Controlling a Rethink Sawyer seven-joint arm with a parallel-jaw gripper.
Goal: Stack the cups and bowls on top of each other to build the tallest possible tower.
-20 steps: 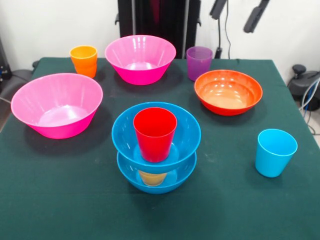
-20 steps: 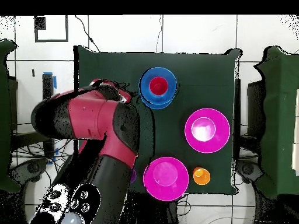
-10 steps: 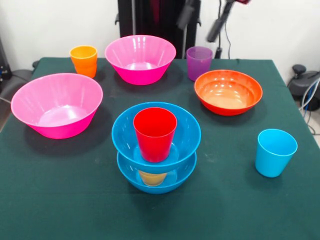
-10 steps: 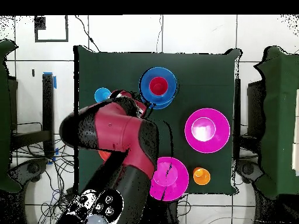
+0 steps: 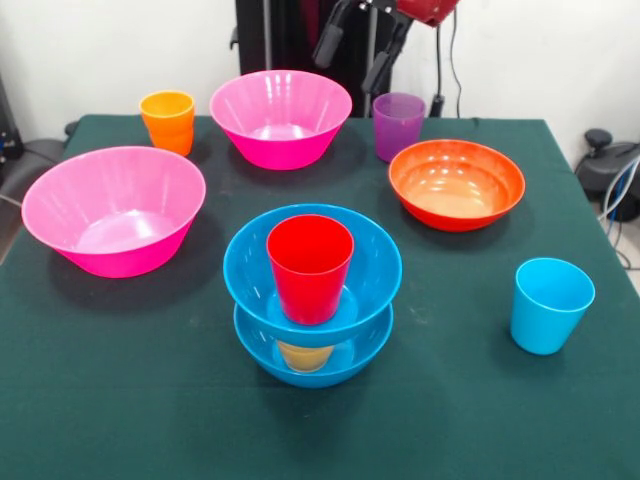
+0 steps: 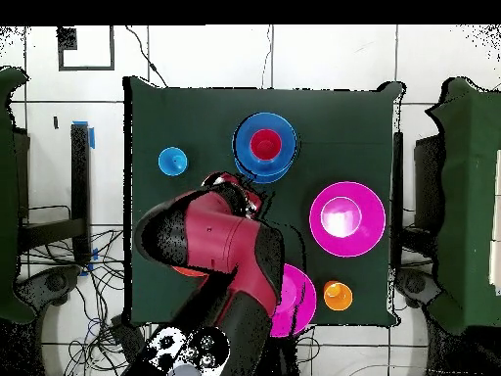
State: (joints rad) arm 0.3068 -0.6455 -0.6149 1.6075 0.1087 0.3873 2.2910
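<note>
Going left to right in the front view, a large pink bowl (image 5: 113, 210) sits open side up near the table's (image 5: 100, 400) left edge, with the orange cup (image 5: 168, 121) behind it and a second pink bowl (image 5: 281, 117) just right of that cup. In the middle stands the tower (image 5: 312, 295): a blue bowl (image 5: 312, 355) on the cloth, a yellow cup (image 5: 303, 355) showing inside it, another blue bowl (image 5: 313, 270) resting on that cup, and a red cup (image 5: 310, 268) upright in the top bowl. The stack looks level, the glossy bowls sitting square over one another. Above and behind, the gripper (image 5: 355, 45) hangs high near the purple cup (image 5: 398, 126), its two dark fingers spread apart and holding nothing. Further right lie the orange-red bowl (image 5: 456, 183) and, alone near the right edge, the light blue cup (image 5: 550, 305). The step in hand seems to be the choice of the next piece; a bowl would have to settle flat on the red cup's narrow rim, so the next move calls for a centred, gentle placement.
</note>
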